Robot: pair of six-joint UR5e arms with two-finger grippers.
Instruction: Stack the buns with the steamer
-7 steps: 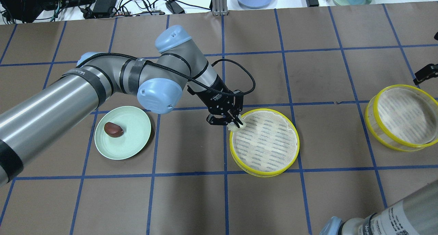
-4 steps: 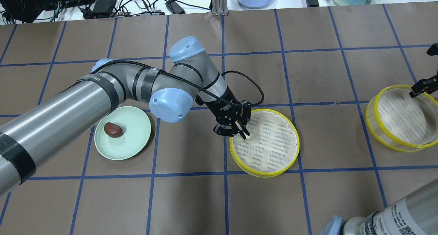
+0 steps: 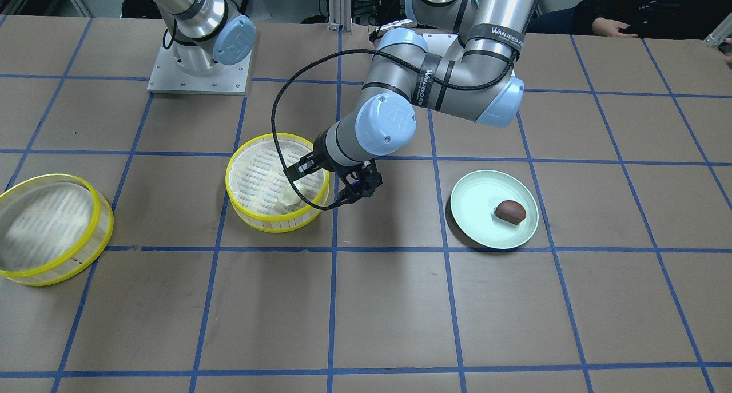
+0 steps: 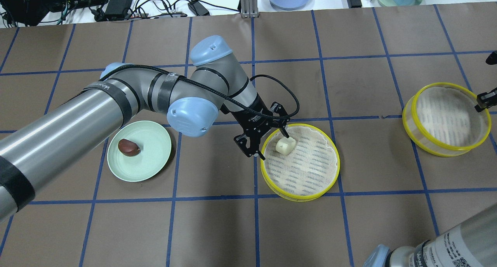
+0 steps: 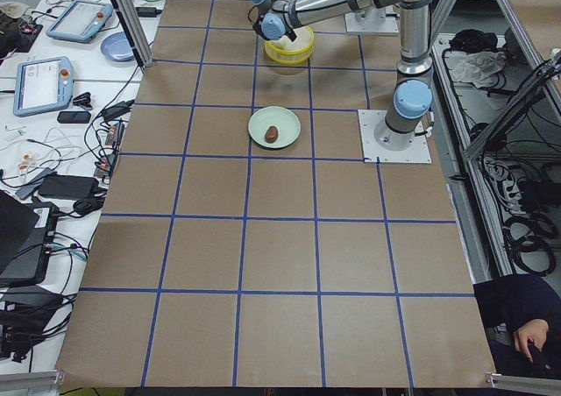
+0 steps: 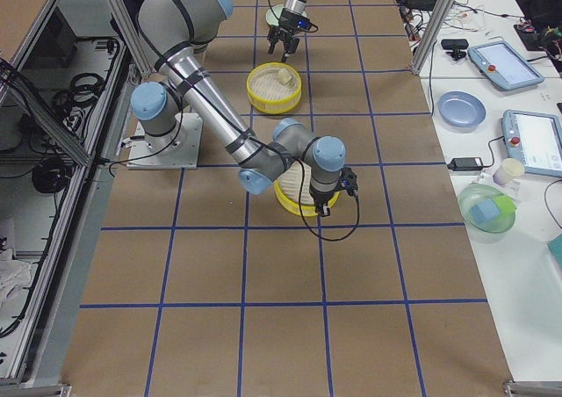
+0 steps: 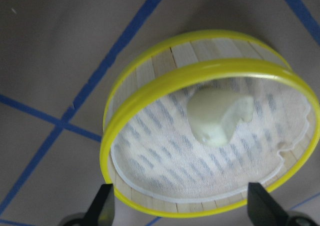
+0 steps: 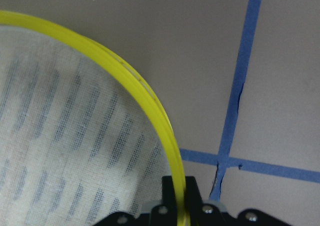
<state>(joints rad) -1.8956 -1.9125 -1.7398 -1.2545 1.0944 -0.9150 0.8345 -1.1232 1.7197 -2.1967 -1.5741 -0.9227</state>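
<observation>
Two buns, apart. The cream-white bun [image 4: 285, 145] lies on the floor of the middle tier [image 4: 299, 197], close to its rim. The dark bun [image 4: 129, 147] sits on the mint plate [image 4: 155, 160], well off to one side. The left end effector [image 4: 274, 146] hangs just beside the cream-white bun, fingers spread wide, gripping nothing. The right end effector [image 4: 482, 101] is clamped on the yellow rim of the second tier [image 4: 435, 148], far along the surface [image 4: 388, 228].
</observation>
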